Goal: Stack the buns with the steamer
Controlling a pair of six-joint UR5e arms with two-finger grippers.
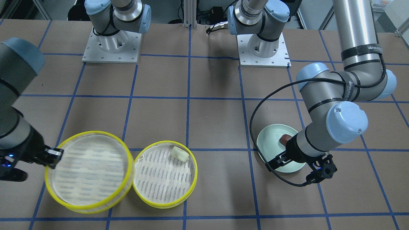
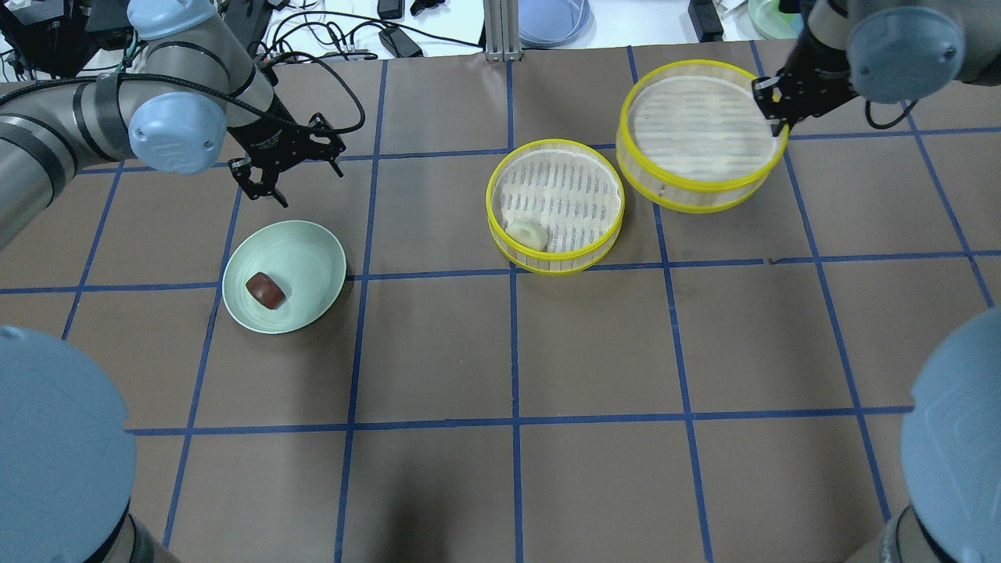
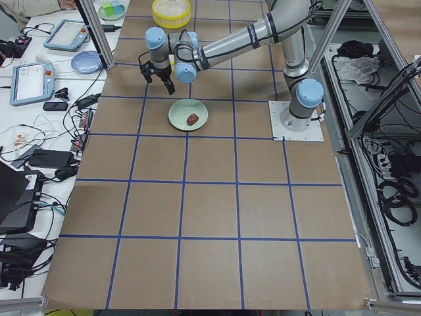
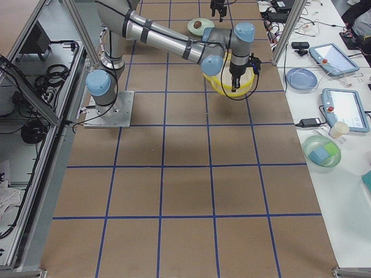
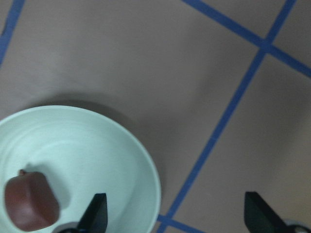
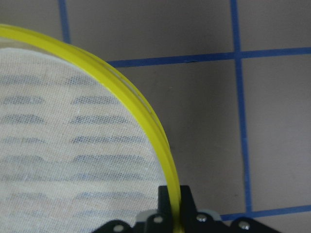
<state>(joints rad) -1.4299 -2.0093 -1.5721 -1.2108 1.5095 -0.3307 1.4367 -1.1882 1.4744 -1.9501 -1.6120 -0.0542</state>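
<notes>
The dark reddish-brown bun (image 2: 266,291) lies in a pale green plate (image 2: 313,258) at the left. The bun (image 5: 30,201) and plate (image 5: 97,145) also show in the left wrist view. My left gripper (image 2: 264,188) is open and empty, above the table just beyond the plate's far rim. The cream bun (image 2: 527,233) lies inside one yellow-rimmed steamer tray (image 2: 563,188) at mid-table. My right gripper (image 2: 770,102) is shut on the rim of the other, empty steamer tray (image 2: 696,125), whose rim (image 6: 160,141) runs between the fingers in the right wrist view.
The two arm bases (image 1: 111,48) (image 1: 263,51) stand on the near side. Cables and a blue dish (image 2: 551,19) lie beyond the table's far edge. The empty tray is held in the air, higher than the other. Blue tape lines grid the brown table.
</notes>
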